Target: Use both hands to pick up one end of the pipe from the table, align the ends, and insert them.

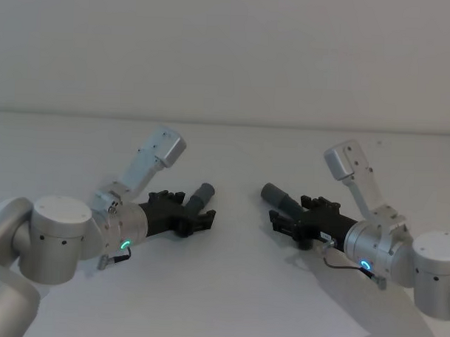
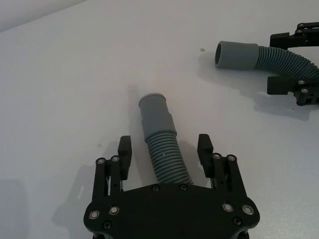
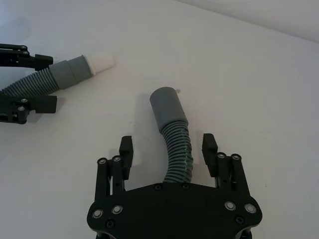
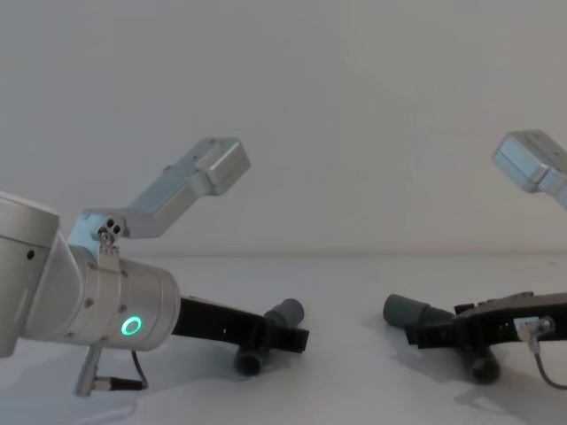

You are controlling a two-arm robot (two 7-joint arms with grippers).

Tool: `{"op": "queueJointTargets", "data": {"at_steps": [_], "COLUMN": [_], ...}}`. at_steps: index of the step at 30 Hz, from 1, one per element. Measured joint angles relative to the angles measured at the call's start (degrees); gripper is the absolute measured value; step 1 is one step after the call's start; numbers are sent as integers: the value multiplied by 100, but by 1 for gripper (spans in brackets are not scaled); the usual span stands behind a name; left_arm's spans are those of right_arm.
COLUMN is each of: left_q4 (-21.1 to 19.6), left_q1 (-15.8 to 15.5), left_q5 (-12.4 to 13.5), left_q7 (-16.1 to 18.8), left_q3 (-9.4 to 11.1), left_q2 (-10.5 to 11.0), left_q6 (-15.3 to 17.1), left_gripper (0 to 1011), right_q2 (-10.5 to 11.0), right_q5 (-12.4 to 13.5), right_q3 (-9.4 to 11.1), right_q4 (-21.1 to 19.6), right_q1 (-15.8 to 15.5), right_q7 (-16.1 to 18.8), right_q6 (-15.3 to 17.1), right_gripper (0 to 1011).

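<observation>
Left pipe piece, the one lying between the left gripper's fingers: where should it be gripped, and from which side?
Probably the ribbed stretch just behind the smooth collar, approached from the tail end with a finger on each side, as the open left gripper now straddles it. That leaves the collar free to meet the other piece lying at the open right gripper.

I read the left gripper with jaws spread, one finger either side of the ribbed grey pipe piece, gaps on both sides. Its smooth collar lies on the white table. Farther off, the right gripper straddles the second pipe piece.
</observation>
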Motion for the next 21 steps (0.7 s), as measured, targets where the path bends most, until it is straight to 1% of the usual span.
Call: {"op": "queueJointTargets", "data": {"at_steps": [2, 3, 4, 6, 7, 10, 11, 12, 14, 15, 16, 17, 19, 20, 21], "left_q4": [1, 2, 2, 3, 4, 5, 5, 5, 5, 5, 5, 5, 5, 5, 5], "left_q1": [-1, -2, -2, -3, -4, -5, -6, -6, -7, -7, -7, -7, -7, -7, -7], "left_q5": [1, 2, 3, 4, 5, 6, 6, 6, 7, 7, 7, 6, 7, 6, 6], "left_q7": [-1, -2, -2, -4, -4, -6, -7, -9, -10, -11, -11, -11, -11, -11, -11], "left_q3": [0, 0, 0, 0, 0, 0, 0, 0, 0, 0, 0, 0, 0, 0, 0], "left_q2": [0, 0, 0, 0, 0, 0, 0, 0, 0, 0, 0, 0, 0, 0, 0], "left_q6": [1, 2, 2, 4, 4, 6, 7, 7, 8, 8, 9, 9, 9, 9, 9], "left_gripper": [781, 727, 727, 644, 602, 531, 481, 442, 404, 375, 371, 356, 336, 333, 329], "right_q2": [-1, -2, -3, -3, -4, -5, -6, -7, -8, -8, -8, -8, -8, -8, -8], "right_q5": [3, 3, 3, 4, 5, 6, 6, 6, 6, 6, 6, 6, 6, 6, 6], "right_q3": [0, 0, 0, 0, 0, 0, 0, 0, 0, 0, 0, 0, 0, 0, 0], "right_q4": [2, 2, 3, 4, 5, 7, 8, 9, 9, 9, 10, 10, 10, 10, 10], "right_q1": [1, 2, 2, 3, 3, 4, 5, 5, 6, 6, 6, 6, 6, 6, 6], "right_q7": [-2, -2, -3, -4, -5, -6, -7, -7, -7, -7, -7, -7, -7, -7, -6], "right_q6": [0, 0, 0, 0, 0, 0, 0, 0, 0, 0, 0, 0, 0, 0, 0], "right_gripper": [797, 775, 719, 678, 624, 568, 500, 481, 423, 362, 340, 284, 251, 206, 191]}}
